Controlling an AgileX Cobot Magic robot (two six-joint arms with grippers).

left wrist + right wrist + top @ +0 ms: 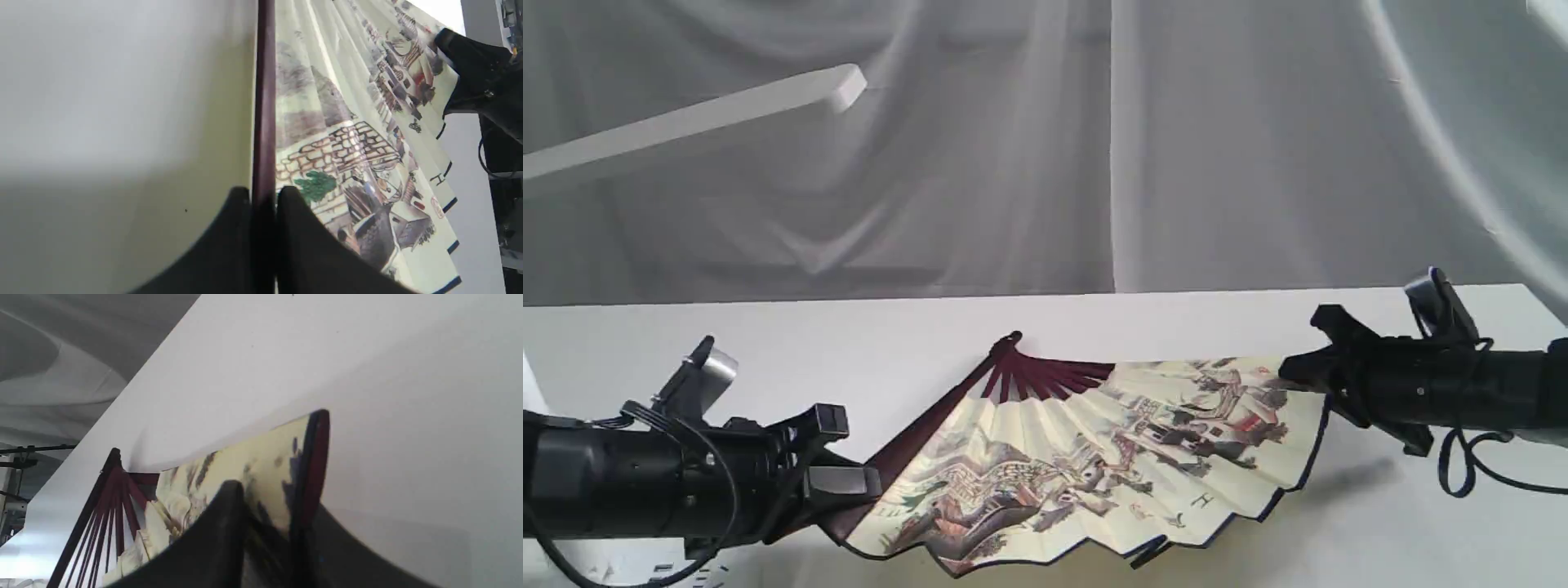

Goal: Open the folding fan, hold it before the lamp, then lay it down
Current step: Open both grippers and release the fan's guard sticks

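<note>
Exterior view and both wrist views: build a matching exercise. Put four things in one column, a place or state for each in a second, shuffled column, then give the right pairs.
Things
1. cream paper folding fan with maroon ribs
2. white flat bar head of the desk lamp
3. black left gripper
4. black right gripper

Places or states
A. shut on the fan's maroon outer rib
B. spread open, painted side showing
C. fingers either side of the fan's other end
D. slanting across the upper left of the exterior view

Pairs: 1-B, 2-D, 3-A, 4-C
</note>
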